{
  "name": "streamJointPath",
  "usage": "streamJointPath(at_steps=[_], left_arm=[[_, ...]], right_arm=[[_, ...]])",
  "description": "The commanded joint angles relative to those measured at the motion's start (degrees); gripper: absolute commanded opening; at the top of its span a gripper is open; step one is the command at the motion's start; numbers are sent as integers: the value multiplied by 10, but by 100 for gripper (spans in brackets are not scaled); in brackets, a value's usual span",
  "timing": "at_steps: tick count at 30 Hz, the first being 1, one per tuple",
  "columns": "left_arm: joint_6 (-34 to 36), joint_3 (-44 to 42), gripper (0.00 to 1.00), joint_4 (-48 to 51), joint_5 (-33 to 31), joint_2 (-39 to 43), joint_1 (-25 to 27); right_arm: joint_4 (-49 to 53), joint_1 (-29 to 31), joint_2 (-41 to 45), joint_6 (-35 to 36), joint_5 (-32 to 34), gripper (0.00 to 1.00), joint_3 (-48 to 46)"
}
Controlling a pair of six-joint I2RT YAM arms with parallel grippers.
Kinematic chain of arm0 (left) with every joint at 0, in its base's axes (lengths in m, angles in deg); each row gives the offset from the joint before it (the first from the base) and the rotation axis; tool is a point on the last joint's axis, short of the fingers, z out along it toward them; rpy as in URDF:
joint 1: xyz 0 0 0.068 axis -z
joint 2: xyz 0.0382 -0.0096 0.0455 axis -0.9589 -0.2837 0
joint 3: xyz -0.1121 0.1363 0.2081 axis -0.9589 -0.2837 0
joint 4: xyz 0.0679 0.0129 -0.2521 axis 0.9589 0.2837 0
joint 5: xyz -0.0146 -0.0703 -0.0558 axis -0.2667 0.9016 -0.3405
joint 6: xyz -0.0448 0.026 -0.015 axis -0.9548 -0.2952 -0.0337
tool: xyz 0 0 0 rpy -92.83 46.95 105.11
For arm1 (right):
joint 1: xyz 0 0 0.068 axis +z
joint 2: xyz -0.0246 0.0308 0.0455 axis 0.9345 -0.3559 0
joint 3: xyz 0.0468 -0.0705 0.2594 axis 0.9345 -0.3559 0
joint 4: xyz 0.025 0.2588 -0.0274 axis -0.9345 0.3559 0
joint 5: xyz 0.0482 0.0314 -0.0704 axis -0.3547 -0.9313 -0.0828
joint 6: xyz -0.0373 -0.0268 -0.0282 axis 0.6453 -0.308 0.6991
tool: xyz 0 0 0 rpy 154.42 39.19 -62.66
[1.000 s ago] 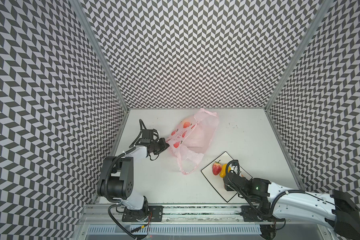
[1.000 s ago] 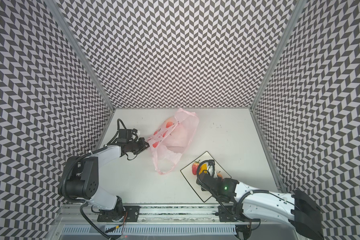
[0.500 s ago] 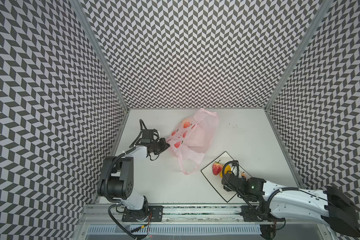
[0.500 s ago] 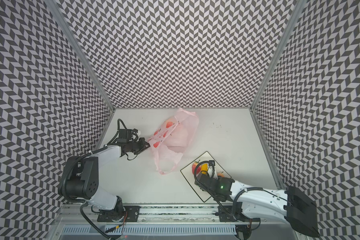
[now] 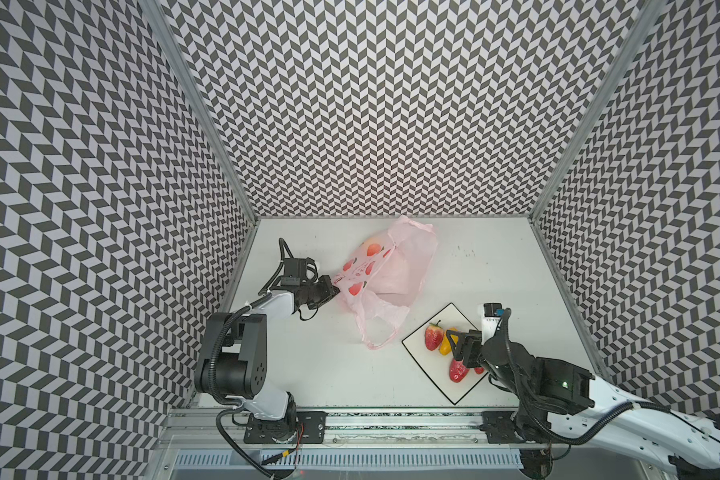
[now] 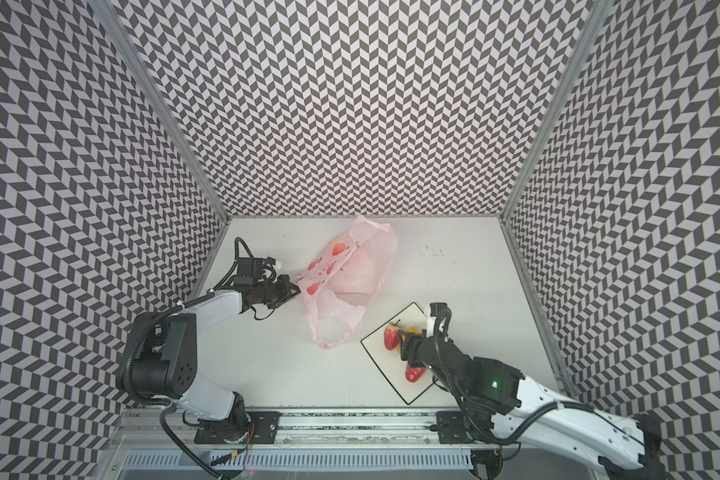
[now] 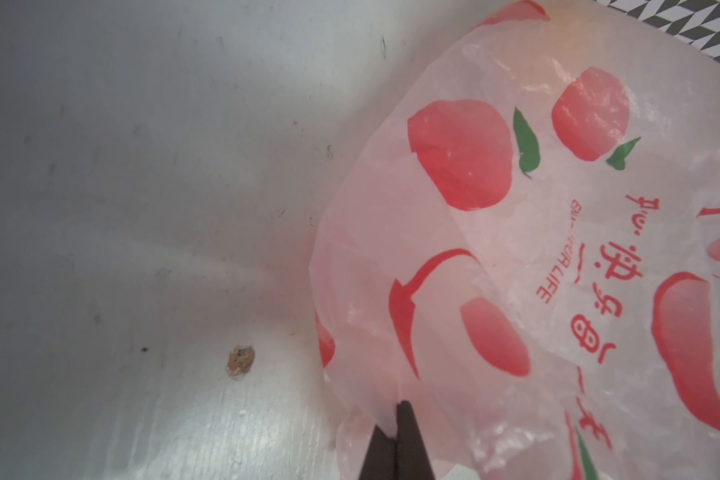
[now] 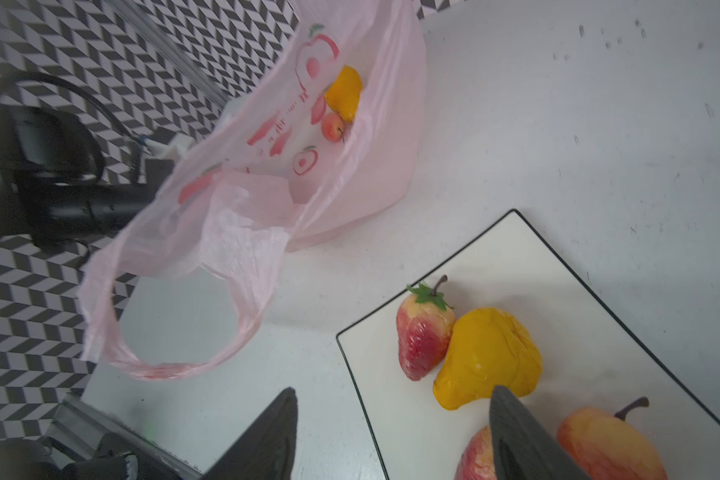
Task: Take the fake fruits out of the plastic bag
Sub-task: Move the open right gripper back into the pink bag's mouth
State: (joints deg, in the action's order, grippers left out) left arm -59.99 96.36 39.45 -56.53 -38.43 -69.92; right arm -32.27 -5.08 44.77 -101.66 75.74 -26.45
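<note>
My right gripper (image 5: pixel 454 346) hangs empty, jaws apart, over the white board (image 5: pixel 429 368) at lower right, and the yellow pear (image 8: pixel 344 93) and cherry (image 8: pixel 332 126) inside the plastic bag (image 5: pixel 400 270) lie up and left of it, while my left gripper (image 5: pixel 334 286) is clamped on the bag's edge.
</note>
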Motion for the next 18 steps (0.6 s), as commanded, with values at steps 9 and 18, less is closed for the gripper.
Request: streamJointPath(at_steps=[9, 18], left_arm=[[2, 17, 0, -1, 14, 1, -3], [4, 22, 0, 4, 18, 4, -3]], right_arm=[[-282, 0, -139, 235, -33, 65, 64], [-356, -38, -340, 234, -71, 49, 132]])
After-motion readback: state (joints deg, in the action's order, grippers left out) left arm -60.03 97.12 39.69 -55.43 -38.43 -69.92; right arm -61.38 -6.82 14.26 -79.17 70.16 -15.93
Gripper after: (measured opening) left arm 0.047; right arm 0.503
